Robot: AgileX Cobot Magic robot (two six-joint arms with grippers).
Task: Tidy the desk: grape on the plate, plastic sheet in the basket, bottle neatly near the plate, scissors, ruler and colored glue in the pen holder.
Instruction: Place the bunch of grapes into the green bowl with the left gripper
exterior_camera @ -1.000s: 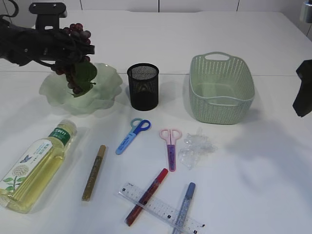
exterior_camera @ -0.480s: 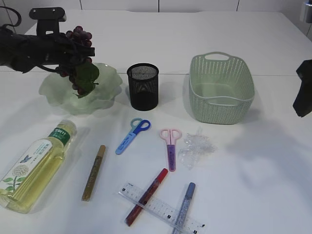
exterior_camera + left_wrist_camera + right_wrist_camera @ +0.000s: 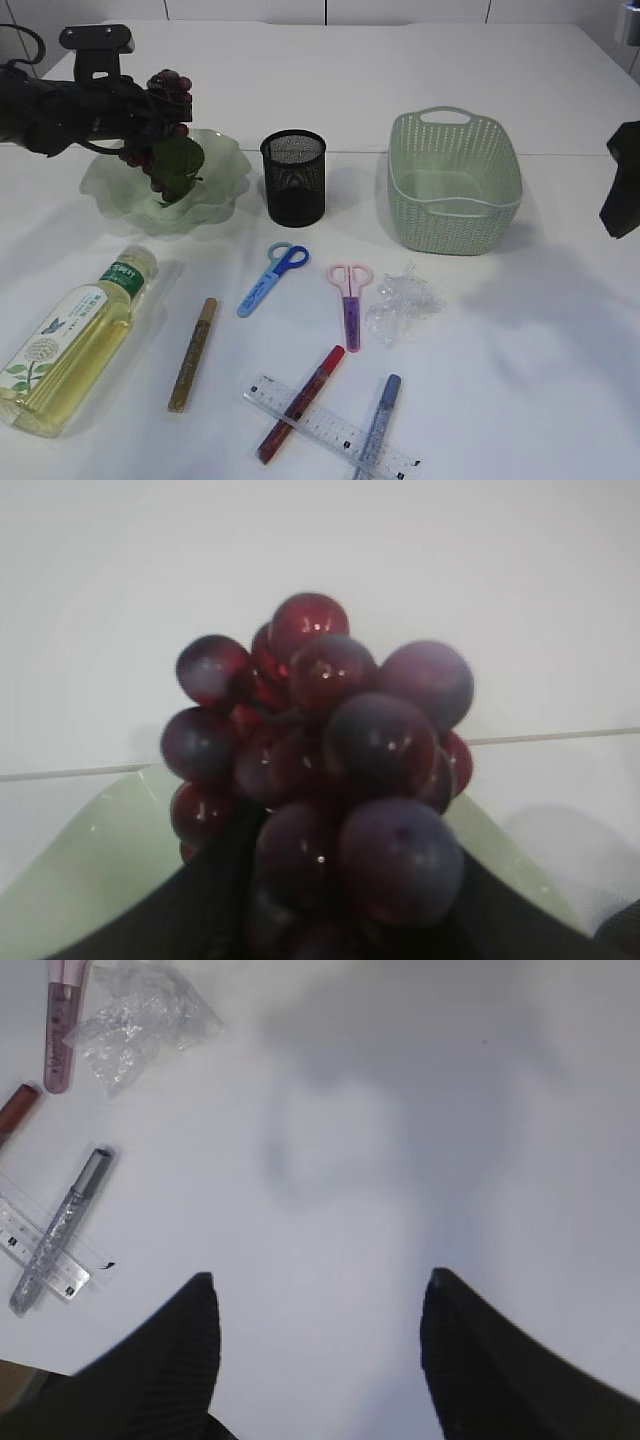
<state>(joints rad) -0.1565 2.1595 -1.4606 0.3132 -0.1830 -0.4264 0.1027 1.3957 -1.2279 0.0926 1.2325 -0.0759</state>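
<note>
Exterior view, from the left: the black left gripper (image 3: pixel 160 100) reaches in over the pale green wavy-edged glass plate (image 3: pixel 215 190), with the bunch of dark red plastic grapes (image 3: pixel 165 120) and its green leaf (image 3: pixel 177 160) at its tip, the leaf hanging down into the plate. Whether the fingers clamp the bunch or have let go cannot be told; in the left wrist view the grapes (image 3: pixel 330 770) fill the frame right between the dark fingers, above the plate's rim (image 3: pixel 90 860). Below the plate a clear bottle of yellow liquid (image 3: pixel 70 340) lies on its side on the white table (image 3: pixel 560 380), with a gold glitter glue stick (image 3: pixel 192 353) just beside it. The black mesh pen holder (image 3: pixel 294 177) stands right of the plate. In front lie blue-handled scissors (image 3: pixel 270 278), pink-handled scissors (image 3: pixel 350 300), a red glue stick (image 3: pixel 300 402) and a blue-silver glue stick (image 3: pixel 376 424), both across a clear ruler (image 3: pixel 325 425). A crumpled clear plastic sheet (image 3: pixel 400 303) lies near the pale green woven basket (image 3: pixel 453 180). At the far right edge, the right gripper (image 3: pixel 315 1330) hangs above bare table, fingers spread apart and holding nothing.
</note>
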